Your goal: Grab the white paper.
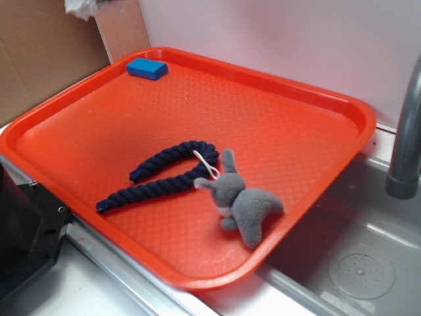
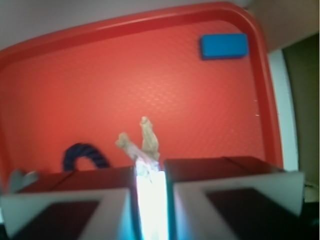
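In the wrist view my gripper (image 2: 150, 175) is shut on the white paper (image 2: 144, 142). The two jaws stand close together with a bright white strip of paper pinched between them. Crumpled ends stick out past the tips, high above the orange tray (image 2: 50, 100). In the exterior view the white paper (image 1: 81, 7) shows as a crumpled wad at the top left edge, lifted well above the tray's (image 1: 342, 105) far left corner. The gripper itself is cut off by the top of that frame.
A blue block (image 1: 147, 68) (image 2: 224, 46) lies in the tray's far corner. A dark blue rope (image 1: 158, 178) (image 2: 82, 155) and a grey plush bunny (image 1: 243, 201) lie near the tray's front. A grey faucet (image 1: 408, 131) and the sink (image 1: 355, 263) are on the right, and cardboard (image 1: 39, 52) stands at the back left.
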`<state>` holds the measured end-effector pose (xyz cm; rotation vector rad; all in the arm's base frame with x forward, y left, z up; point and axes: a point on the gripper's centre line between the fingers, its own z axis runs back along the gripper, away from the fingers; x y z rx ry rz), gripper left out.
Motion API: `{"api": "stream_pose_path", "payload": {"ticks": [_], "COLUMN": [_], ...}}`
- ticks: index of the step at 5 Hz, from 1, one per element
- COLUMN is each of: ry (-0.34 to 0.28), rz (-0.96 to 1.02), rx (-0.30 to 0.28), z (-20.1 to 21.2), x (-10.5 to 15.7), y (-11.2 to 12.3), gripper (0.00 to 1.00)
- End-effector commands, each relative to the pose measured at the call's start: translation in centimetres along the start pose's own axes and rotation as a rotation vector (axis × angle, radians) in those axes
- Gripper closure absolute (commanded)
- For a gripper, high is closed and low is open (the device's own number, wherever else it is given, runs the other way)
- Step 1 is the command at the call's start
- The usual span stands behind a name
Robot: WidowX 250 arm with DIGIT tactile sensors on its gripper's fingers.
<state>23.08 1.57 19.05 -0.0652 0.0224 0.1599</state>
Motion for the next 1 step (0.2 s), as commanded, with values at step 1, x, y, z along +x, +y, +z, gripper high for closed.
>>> {"api": "stream_pose_path", "payload": {"ticks": [1], "ry": [-0.068], "rz": [-0.077], "rx": [-0.043], "z": [3.24], "x": [-1.04], "y": [-1.89], "gripper": [1.0]}}
